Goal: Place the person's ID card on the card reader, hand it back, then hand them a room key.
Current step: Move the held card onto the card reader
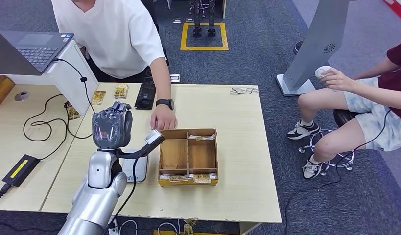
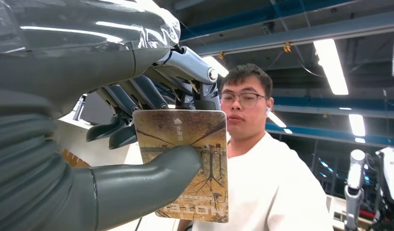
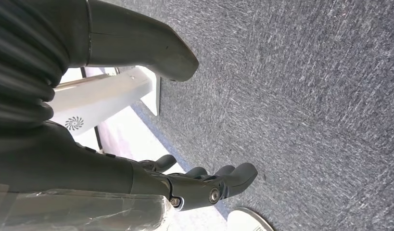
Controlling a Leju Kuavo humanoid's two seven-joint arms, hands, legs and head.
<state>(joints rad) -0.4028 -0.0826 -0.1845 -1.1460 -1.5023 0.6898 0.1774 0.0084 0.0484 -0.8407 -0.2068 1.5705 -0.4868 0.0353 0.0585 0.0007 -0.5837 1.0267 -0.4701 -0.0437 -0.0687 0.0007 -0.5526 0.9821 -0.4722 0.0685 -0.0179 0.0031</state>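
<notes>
The left hand (image 1: pixel 111 128) is raised above the counter (image 1: pixel 237 122), pinching a room key card (image 2: pixel 187 163) between its thick thumb and darker fingers (image 2: pixel 137 91); in the left wrist view the card stands upright, printed with a bare tree and reversed lettering (it reads like "HOTEL" turned over). In the head view the card (image 1: pixel 153 136) is hidden behind the hand; the wrist camera juts out at about 3 o'clock from the hand, just below the person's hand (image 1: pixel 163 118), which rests on the counter at the far edge of the wooden divided tray (image 1: pixel 188 156). The tray holds more cards along its near and far compartments. A white card reader (image 1: pixel 139 169) lies at 9 o'clock of the tray, partly behind the arm. The right hand (image 3: pixel 204 185) hangs over grey carpet (image 3: pixel 305 96), fingers apart and lightly curled, holding nothing.
</notes>
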